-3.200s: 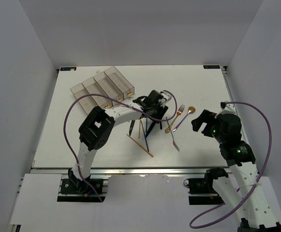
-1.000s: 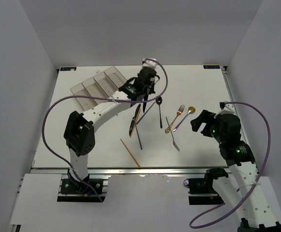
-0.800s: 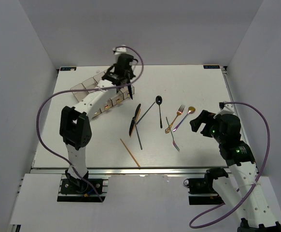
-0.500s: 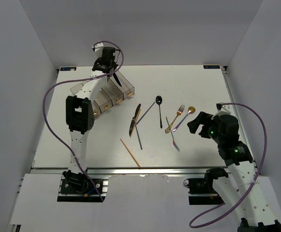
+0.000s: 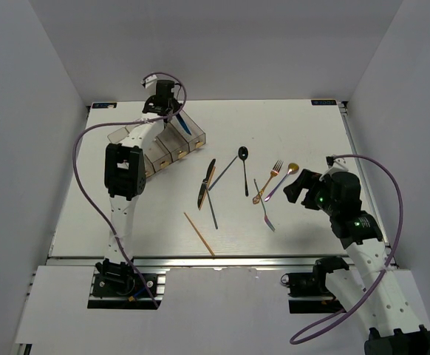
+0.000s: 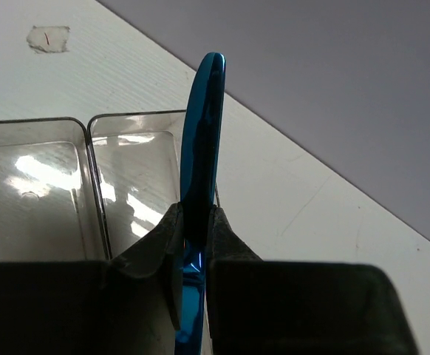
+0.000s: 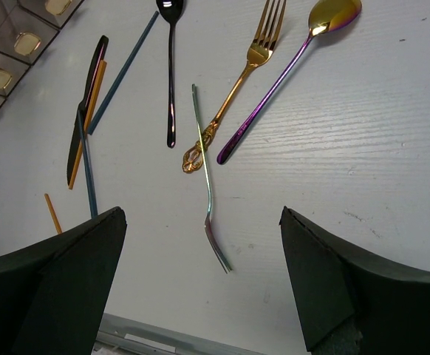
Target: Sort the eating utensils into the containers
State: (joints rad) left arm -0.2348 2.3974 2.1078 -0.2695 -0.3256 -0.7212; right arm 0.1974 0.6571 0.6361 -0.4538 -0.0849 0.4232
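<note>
While the left jaws clamp the blue knife (image 6: 200, 163) above the far end of the bins (image 5: 123, 135), the right jaws hang wide apart over the bench (image 5: 311, 133), near the gold fork (image 7: 239, 80) and purple-gold spoon (image 7: 304, 44) lying there.

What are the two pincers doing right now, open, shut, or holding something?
Left pincer: closed, holding the blue knife.
Right pincer: open, holding nothing.

We are holding the blue knife (image 6: 202, 133) pinched over the clear containers (image 6: 38, 192); the remaining utensils (image 7: 237, 81) are lying scattered, some of them crossing.
</note>
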